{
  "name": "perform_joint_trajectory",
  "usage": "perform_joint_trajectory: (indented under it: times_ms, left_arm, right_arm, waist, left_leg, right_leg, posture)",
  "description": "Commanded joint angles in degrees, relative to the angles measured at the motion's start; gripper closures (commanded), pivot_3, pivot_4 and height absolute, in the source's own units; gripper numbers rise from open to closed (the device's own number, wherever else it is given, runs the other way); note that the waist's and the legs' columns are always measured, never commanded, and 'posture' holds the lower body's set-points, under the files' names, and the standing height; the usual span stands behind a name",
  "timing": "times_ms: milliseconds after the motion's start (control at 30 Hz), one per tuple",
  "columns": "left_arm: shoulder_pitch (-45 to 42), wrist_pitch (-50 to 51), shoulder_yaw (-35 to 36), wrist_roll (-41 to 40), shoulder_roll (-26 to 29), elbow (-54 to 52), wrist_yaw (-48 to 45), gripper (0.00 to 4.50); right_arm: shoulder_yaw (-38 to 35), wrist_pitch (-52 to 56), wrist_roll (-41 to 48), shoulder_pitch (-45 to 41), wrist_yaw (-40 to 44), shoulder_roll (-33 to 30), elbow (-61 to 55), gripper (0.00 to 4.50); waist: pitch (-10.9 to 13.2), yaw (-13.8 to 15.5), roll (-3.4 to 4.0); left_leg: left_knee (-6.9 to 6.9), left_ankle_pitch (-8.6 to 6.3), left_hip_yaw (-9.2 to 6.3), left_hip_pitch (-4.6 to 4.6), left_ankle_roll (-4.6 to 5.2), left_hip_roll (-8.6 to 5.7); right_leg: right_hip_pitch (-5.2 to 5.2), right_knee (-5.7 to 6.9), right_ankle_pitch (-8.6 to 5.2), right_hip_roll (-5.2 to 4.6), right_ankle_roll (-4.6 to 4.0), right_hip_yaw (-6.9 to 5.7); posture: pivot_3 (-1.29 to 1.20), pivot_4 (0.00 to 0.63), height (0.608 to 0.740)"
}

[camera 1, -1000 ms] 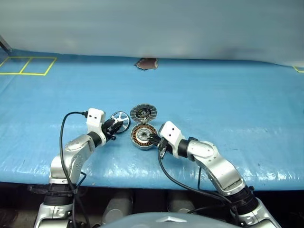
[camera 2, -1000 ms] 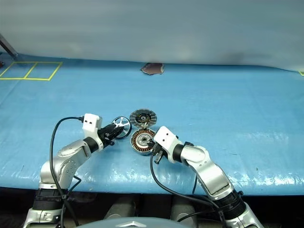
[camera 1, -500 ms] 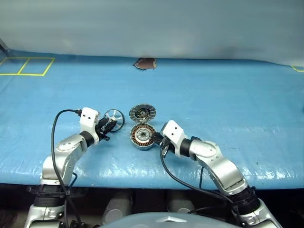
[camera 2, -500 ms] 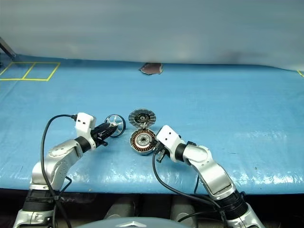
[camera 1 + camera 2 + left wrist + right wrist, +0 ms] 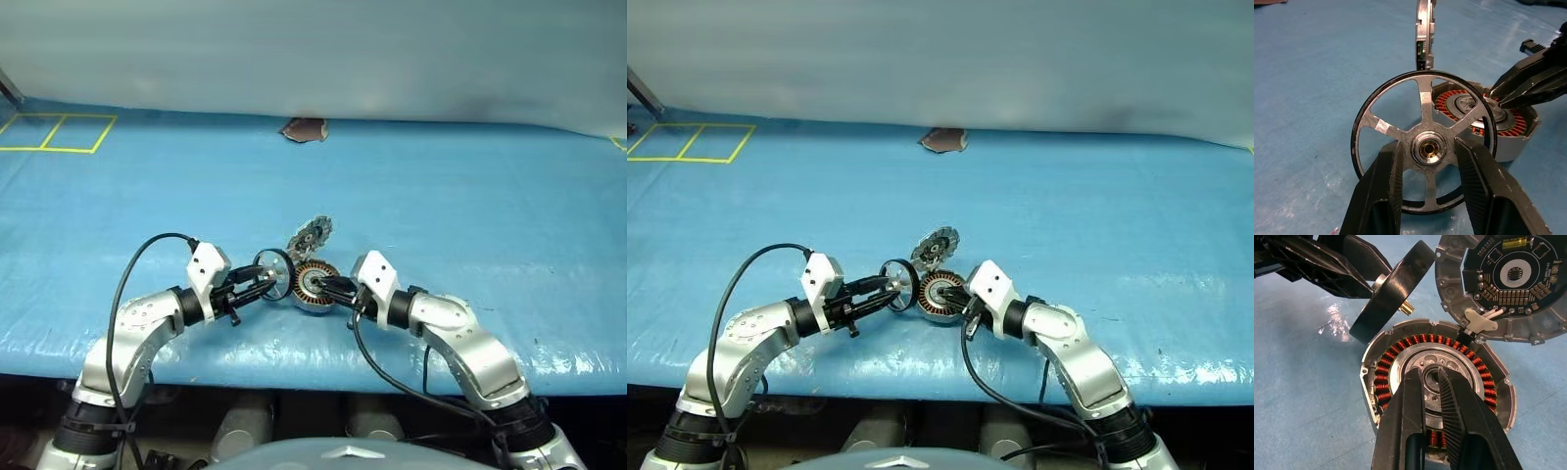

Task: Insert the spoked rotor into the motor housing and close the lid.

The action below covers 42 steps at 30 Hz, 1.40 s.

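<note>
Blue tarp covers the table below a grey wall.

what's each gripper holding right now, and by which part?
Left gripper holds the spoked rotor by its central hub. Right gripper, shut, has its tips in the motor housing centre bearing; a grip cannot be told.

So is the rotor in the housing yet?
Not yet. The spoked rotor is clamped in the left pincer, beside the motor housing.

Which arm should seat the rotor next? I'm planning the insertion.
Left: its pincer already grips the spoked rotor beside the motor housing; the right pincer is shut on the housing's centre.
</note>
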Motion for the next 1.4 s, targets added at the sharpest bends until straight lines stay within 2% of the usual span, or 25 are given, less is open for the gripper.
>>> perform_joint_trajectory:
  times_ms: [33,433,700,1400]
  left_arm:
    - [-0.82,-0.86,-0.03,-0.56,1.10,-2.76,-1.21,2.81]
    - [-0.84,1.70,0.36,-2.90,2.40,-3.87,-2.37,2.81]
    - [-2.41,3.92,0.38,-3.46,3.56,-3.93,-2.25,2.81]
    - [-12.14,2.06,-6.93,-0.43,1.94,3.17,-7.44,2.81]
  right_arm:
    - [-1.50,-2.58,0.76,0.50,-0.22,0.36,-0.20,3.90]
    - [-2.15,-2.17,1.70,1.27,-0.54,-0.23,-0.96,3.90]
    - [-3.73,-5.69,1.51,3.79,0.31,-1.85,0.65,3.90]
    - [-4.52,-11.65,1.42,6.29,0.12,-0.92,2.69,3.90]
  waist:
    - [0.00,-0.11,0.00]
    - [0.02,-0.06,0.01]
    - [0.03,-0.05,0.01]
    - [0.03,-0.01,0.01]
  left_leg:
    - [0.00,0.00,0.01,0.00,0.00,0.00]
    - [0.00,0.00,0.03,0.00,0.00,0.00]
    - [0.00,0.00,0.05,0.00,0.00,0.00]
    - [0.04,0.01,0.14,0.01,0.00,-0.07]
  right_leg:
    - [-0.02,0.00,0.00,0.02,0.01,0.00]
    - [-0.04,0.02,-0.03,0.03,0.04,0.00]
    - [-0.03,0.02,-0.08,0.04,0.14,0.00]
    - [0.00,0.03,0.00,0.05,0.03,0.00]
  posture:
    - [0.00,0.150,0.740]
    - [0.00,0.150,0.740]
    - [0.00,0.150,0.740]
    - [0.00,0.150,0.740]
